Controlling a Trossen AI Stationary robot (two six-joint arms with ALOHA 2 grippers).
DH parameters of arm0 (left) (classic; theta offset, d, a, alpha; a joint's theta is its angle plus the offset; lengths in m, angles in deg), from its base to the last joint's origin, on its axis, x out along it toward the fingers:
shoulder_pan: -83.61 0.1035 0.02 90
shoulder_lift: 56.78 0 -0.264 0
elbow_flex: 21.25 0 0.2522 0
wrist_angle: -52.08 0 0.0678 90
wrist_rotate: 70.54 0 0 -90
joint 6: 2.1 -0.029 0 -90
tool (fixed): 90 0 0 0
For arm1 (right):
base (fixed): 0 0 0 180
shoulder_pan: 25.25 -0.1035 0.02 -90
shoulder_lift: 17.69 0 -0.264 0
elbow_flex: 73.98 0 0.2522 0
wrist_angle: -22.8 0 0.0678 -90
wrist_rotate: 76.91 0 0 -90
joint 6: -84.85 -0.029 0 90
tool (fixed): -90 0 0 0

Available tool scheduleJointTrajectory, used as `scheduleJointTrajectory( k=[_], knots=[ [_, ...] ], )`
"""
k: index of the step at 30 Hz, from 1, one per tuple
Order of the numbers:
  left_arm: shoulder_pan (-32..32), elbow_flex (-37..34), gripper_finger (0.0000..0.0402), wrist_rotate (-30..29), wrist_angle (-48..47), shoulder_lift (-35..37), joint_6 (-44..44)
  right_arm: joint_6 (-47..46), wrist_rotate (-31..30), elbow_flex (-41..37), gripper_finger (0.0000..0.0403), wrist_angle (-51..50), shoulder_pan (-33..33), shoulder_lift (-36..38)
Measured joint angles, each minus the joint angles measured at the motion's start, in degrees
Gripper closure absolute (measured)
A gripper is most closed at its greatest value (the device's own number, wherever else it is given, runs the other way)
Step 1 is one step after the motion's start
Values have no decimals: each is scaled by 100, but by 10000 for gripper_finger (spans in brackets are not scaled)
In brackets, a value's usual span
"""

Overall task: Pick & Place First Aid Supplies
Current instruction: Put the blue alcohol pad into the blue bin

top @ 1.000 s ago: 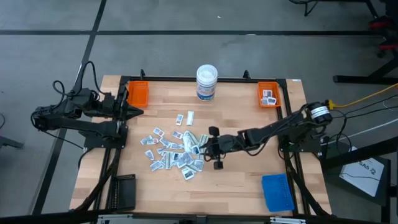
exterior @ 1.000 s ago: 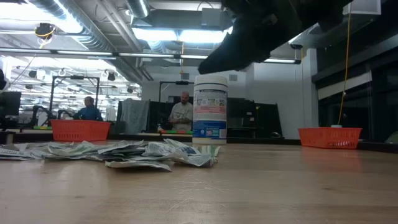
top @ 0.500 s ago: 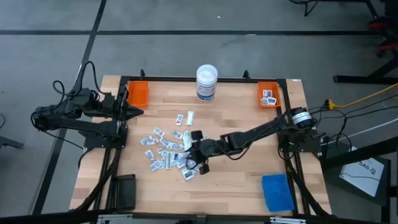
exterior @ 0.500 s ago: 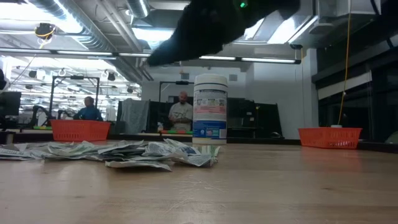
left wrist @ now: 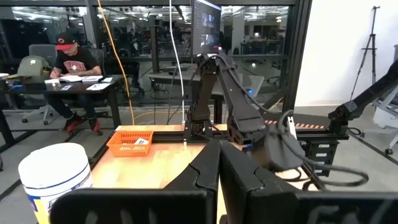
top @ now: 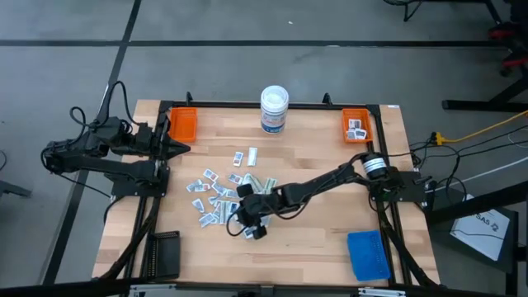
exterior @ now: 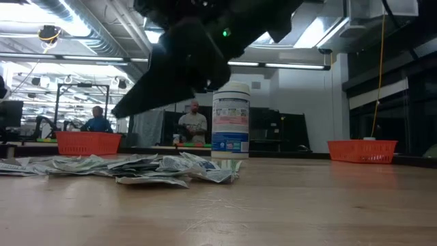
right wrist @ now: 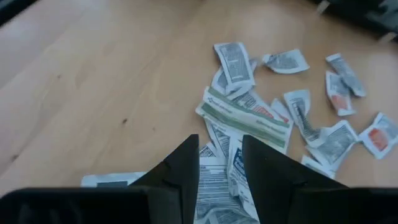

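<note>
The left gripper waits at the table's left edge, fingers closed on nothing. Mid-table lies the heap of packets. The right gripper hangs over the heap's near edge, fingers parted, holding nothing.

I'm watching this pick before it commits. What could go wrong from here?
1. The right hand hovers open over overlapping packets in the pile, so it may pinch several at once.
2. Closing on the heap could push neighbouring packets across the table.
3. The orange tray that already holds packets sits far across the table; a thin packet might slip on the way.
</note>
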Motion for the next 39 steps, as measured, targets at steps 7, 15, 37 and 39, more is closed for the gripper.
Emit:
scheduleJointTrajectory(
  k=[7, 15, 37, 39],
  knots=[
    [2, 0, 397, 1, 0, -2, 1, -177, 30, 42, 281, -13, 228, -235],
    [2, 0, 398, -1, 0, -2, -1, -294, 39, 29, 281, -78, 339, -402],
    [1, 0, 398, 0, 0, -1, 1, -656, -78, 20, 337, -430, 407, -408],
    [0, 0, 398, 1, 0, -2, 1, -643, -76, 20, 363, -432, 403, -408]
  ],
)
